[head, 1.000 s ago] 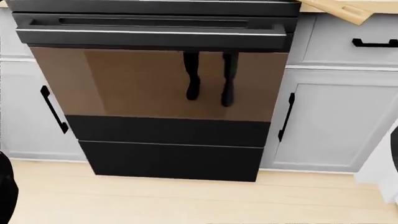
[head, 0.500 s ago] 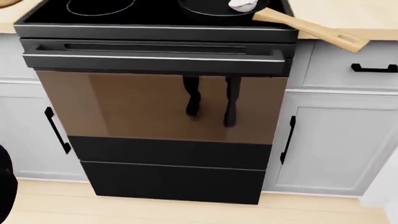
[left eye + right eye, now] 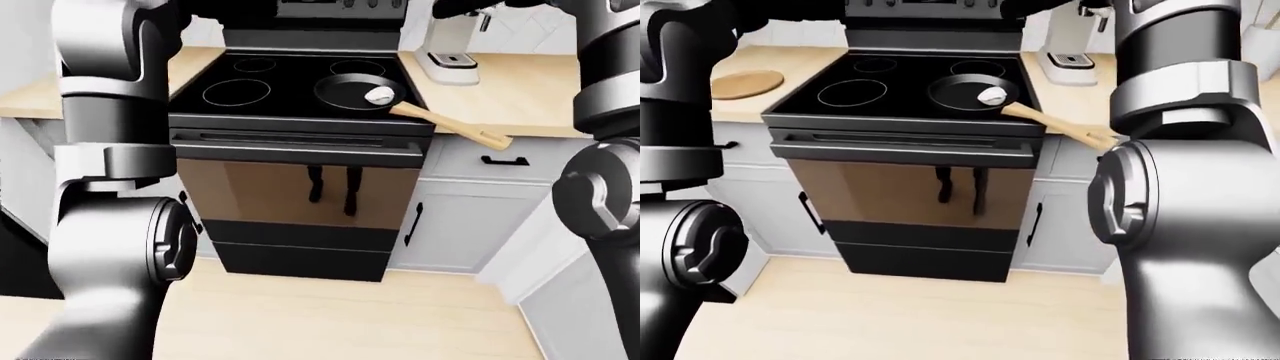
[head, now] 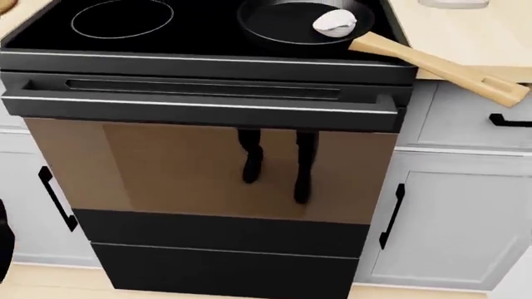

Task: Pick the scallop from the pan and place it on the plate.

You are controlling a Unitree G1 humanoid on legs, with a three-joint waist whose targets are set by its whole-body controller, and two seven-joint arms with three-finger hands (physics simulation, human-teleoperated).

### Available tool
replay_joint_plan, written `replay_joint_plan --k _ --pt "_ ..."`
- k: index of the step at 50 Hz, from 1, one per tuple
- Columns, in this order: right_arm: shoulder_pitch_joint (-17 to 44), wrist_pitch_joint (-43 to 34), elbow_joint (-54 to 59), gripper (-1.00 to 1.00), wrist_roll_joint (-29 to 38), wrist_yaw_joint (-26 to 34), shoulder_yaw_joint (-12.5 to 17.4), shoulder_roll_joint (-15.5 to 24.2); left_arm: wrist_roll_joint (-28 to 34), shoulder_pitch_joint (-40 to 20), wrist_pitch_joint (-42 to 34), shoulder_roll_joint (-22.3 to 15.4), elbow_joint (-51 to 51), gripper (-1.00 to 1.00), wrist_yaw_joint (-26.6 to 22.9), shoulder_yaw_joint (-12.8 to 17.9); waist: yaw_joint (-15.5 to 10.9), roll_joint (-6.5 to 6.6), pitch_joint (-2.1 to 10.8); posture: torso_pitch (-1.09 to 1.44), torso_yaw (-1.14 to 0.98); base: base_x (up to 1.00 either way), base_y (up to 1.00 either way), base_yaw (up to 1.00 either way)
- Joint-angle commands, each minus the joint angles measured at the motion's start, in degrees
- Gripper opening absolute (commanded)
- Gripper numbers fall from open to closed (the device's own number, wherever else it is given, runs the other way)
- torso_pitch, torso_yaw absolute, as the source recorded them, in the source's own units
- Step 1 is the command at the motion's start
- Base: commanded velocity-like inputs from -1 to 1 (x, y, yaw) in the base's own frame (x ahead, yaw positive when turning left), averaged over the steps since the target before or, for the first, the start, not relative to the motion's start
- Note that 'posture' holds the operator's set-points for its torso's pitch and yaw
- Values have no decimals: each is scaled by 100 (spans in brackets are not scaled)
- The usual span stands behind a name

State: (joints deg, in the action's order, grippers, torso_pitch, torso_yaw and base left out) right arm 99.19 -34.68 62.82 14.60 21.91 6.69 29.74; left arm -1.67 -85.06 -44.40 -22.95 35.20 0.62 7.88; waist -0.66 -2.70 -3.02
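Note:
A white scallop (image 4: 334, 22) lies in a black pan (image 4: 287, 22) on the right near burner of the black stove (image 4: 199, 59). The pan's wooden handle (image 4: 441, 65) sticks out to the right over the counter edge. A round wooden plate (image 3: 745, 84) lies on the counter left of the stove. My two arms rise at the left (image 3: 110, 150) and right (image 3: 1180, 150) sides of the eye views. Both hands are only dark shapes cut off at the top edge, high above the stove, so their fingers do not show.
A white coffee machine (image 3: 447, 45) stands on the wooden counter (image 3: 510, 97) right of the stove. The oven door (image 4: 207, 168) with its handle bar and grey cabinets (image 4: 457, 212) lie below. Light wood floor (image 3: 330, 315) lies in front.
The head camera has tilted up: the whole picture has shifted down. The stove top, pan, scallop and handle have come into the head view. Nothing on the stove has moved.

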Motion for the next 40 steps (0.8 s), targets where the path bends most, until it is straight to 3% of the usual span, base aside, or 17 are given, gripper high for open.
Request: replay_joint_plan --k 1,3,4,9,11,12,13,14,15,16,20,24,27,29,30,32,40 --pt "186 126 -133 100 17 -25 13 27 -4 -219 135 -67 -108 100 -13 14 -48 -122 134 0 0 41 0 0" --pt "189 196 -146 100 -8 -42 46 47 -7 -232 128 -65 -105 100 -15 18 -30 -134 -15 0 0 13 0 0" --pt "171 207 -149 100 -5 -38 43 51 -3 -257 153 -53 -55 100 1 19 -69 -149 9 0 0 0 0 0" --pt "152 165 -126 100 9 -39 42 71 8 -350 84 -80 -70 100 -21 7 -13 64 -143 0 0 0 0 0" --pt "170 155 -116 100 15 -42 35 53 11 -377 49 -97 -93 100 -33 8 27 387 108 0 0 15 0 0" --pt "185 152 -108 100 25 -38 22 36 7 -385 11 -112 -139 100 -42 15 47 560 134 0 0 21 0 0" --pt "209 153 -100 100 22 -38 25 20 5 -387 2 -123 -147 100 -46 23 108 751 339 0 0 20 0 0" --pt "215 154 -94 100 29 -39 18 11 7 -376 31 -136 -120 100 -47 31 63 537 220 0 0 20 0 0" --pt "211 158 -95 100 28 -39 20 5 8 -365 41 -140 -119 100 -51 32 81 656 206 0 0 21 0 0" --pt "210 168 -83 100 28 -36 22 5 8 -365 44 -142 -108 100 -49 34 95 675 204 0 0 21 0 0" --pt "130 200 -108 100 10 -53 48 2 14 -429 74 -126 -23 100 -32 28 77 558 254 0 0 21 0 0" --pt "122 154 -161 100 -10 -34 53 10 17 -523 4 -151 -32 100 -69 14 73 328 168 0 0 24 0 0" --pt "144 159 -147 100 -6 -49 45 3 41 -566 39 -193 41 100 -86 20 31 54 192 0 0 25 0 0" --pt "159 154 -145 100 -8 -34 39 2 57 -603 4 -218 4 100 -116 3 -3 -314 284 0 0 25 0 0" --pt "165 153 -147 100 -14 -35 45 5 61 -632 22 -223 64 100 -108 18 11 -83 238 0 0 25 0 0" --pt "174 140 -149 100 -1 -19 26 8 72 -661 4 -219 43 100 -122 0 -30 -148 249 0 0 24 0 0" --pt "488 62 -10 100 126 99 -41 75 130 -840 -25 -172 125 100 -136 -32 26 284 200 0 0 25 0 0"
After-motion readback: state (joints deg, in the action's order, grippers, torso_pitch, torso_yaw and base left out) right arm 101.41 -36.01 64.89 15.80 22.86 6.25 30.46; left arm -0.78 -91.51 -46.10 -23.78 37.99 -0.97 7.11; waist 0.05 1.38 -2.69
